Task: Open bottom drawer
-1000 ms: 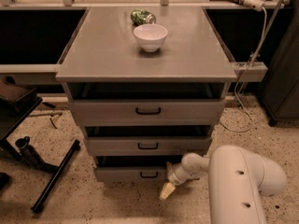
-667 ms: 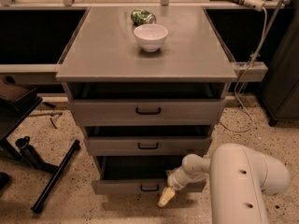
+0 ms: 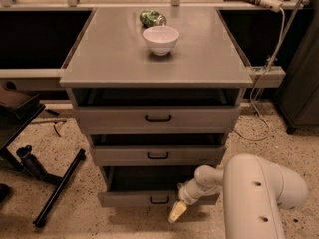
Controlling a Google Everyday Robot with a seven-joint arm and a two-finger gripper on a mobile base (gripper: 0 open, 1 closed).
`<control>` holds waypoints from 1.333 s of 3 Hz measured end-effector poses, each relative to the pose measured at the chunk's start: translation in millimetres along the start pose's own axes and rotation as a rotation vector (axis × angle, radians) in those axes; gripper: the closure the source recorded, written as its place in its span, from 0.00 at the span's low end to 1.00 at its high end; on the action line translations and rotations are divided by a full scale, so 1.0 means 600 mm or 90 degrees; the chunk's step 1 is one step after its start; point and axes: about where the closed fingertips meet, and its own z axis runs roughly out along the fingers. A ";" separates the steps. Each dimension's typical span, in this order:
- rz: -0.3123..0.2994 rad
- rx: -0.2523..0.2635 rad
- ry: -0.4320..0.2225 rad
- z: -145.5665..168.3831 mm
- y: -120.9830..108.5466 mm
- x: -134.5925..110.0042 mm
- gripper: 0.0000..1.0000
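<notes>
Where the cabinet (image 3: 114,59) stands, its three drawers sit partly open. The bottom drawer (image 3: 124,199) lies left of the jaws at floor level, a dark gap behind its front. High above the jaws, close together, a green can (image 3: 152,18) and white bowl (image 3: 160,39) rest on top. The black handle (image 3: 159,199) is just left of the jaws. The gripper (image 3: 178,211) hangs at the front's right part, pointing down; it is open. The white arm (image 3: 259,198) extends right of the jaws
</notes>
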 end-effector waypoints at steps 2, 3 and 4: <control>0.015 -0.014 -0.005 -0.004 0.019 0.004 0.00; 0.032 -0.036 -0.011 -0.007 0.050 0.012 0.00; 0.032 -0.036 -0.011 -0.007 0.050 0.012 0.00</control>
